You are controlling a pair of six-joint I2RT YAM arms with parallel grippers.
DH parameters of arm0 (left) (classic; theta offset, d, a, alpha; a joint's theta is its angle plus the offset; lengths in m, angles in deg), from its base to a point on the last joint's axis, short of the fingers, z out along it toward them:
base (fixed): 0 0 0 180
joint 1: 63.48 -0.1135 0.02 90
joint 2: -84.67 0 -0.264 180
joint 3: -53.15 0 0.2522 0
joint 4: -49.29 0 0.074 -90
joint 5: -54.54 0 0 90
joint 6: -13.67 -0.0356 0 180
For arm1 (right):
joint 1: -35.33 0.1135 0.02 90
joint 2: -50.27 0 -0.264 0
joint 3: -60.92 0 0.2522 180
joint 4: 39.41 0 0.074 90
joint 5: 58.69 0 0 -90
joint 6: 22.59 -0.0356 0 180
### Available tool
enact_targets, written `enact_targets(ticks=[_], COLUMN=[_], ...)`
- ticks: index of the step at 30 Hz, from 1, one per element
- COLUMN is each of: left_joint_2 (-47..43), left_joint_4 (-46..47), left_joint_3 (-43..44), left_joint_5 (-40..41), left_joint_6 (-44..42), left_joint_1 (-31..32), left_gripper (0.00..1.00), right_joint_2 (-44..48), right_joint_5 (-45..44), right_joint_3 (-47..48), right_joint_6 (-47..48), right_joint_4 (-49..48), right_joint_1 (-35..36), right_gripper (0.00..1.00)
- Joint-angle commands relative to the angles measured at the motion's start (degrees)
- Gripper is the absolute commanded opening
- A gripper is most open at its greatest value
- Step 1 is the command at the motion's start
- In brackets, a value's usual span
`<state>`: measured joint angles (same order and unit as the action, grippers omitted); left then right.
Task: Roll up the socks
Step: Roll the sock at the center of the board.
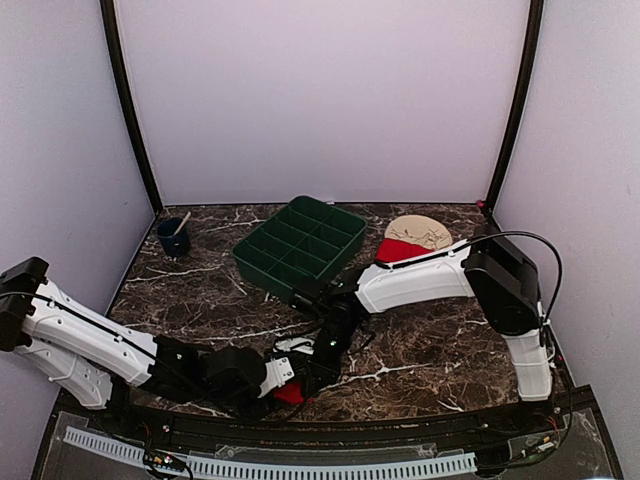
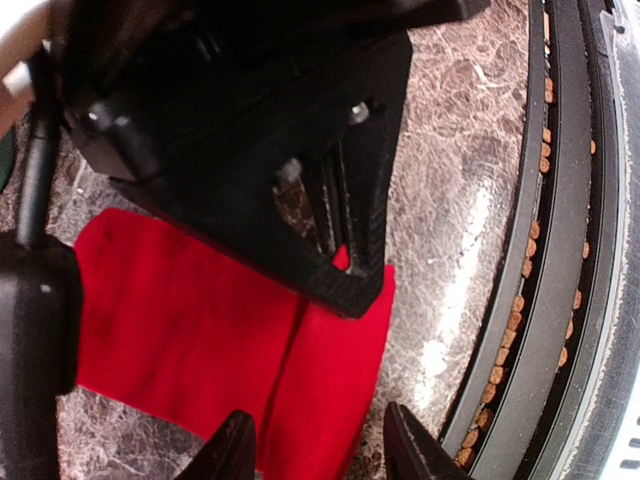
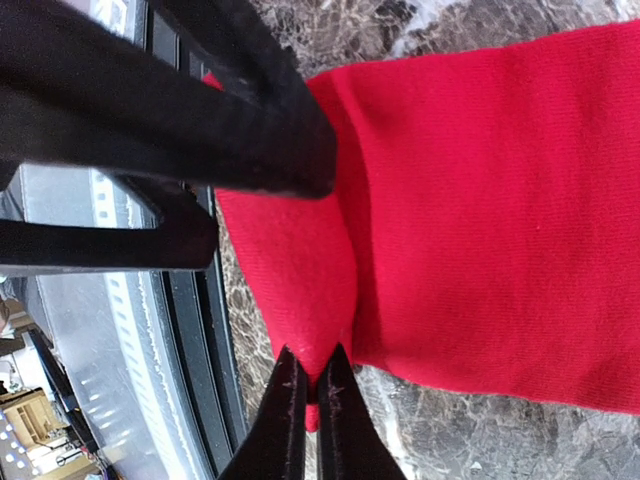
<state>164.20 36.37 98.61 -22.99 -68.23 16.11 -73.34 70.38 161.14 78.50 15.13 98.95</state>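
- Blue cup [image 1: 174,238]: stood near the far left corner of the marble tabletop [image 1: 200,290], with a thin stick leaning inside it.
- Left gripper [image 2: 322,442]: lay low at the near edge of the tabletop, fingers spread apart and holding nothing. One end of the near sock sat between the fingertips.
- Near sock [image 2: 190,330]: bright red, lay flat on the tabletop just beside the near edge, about midway along it, with a crosswise fold line showing.
- Green tray [image 1: 300,248]: divided into compartments, sat towards the far edge near the middle, turned at an angle to it.
- Right gripper [image 3: 312,378]: reached across from the right, fingers pressed together and pinching a corner of the near sock, close against the left gripper.
- Far sock [image 1: 400,250]: red, lay towards the far right corner, partly hidden by the right arm.
- Tan disc [image 1: 420,232]: lay just behind the far sock and touched it; which overlapped the other could not be told.
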Motion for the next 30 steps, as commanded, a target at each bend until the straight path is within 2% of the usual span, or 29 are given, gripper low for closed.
enact_targets(ticks=[1, 9, 15, 25, 30], left_joint_2=[0.9, 2.1, 2.7, 5.1, 5.6], left_joint_4=[0.5, 0.6, 0.5, 1.2, 2.8], left_joint_3=[-0.1, -0.5, -0.6, -0.3, -0.7], left_joint_5=[-2.6, -3.1, -3.8, -5.7, -9.0], left_joint_6=[-0.4, -0.5, -0.5, 0.3, 0.6], left_joint_1=[-0.6, -1.8, -2.3, -2.9, -5.3], left_gripper=[0.45, 0.44, 0.33, 0.22, 0.17], right_joint_2=[-0.9, -0.6, -0.8, -0.5, 0.2], right_joint_5=[1.0, 1.2, 1.4, 1.8, 1.6], right_joint_3=[1.3, 1.1, 1.4, 1.1, -0.1], right_joint_6=[0.3, 0.3, 0.3, 0.1, -0.5], right_joint_4=[0.9, 1.0, 1.1, 0.9, -0.3], right_joint_1=[-0.6, -0.6, -0.7, -1.0, -1.3], right_gripper=[0.03, 0.03, 0.03, 0.03, 0.09])
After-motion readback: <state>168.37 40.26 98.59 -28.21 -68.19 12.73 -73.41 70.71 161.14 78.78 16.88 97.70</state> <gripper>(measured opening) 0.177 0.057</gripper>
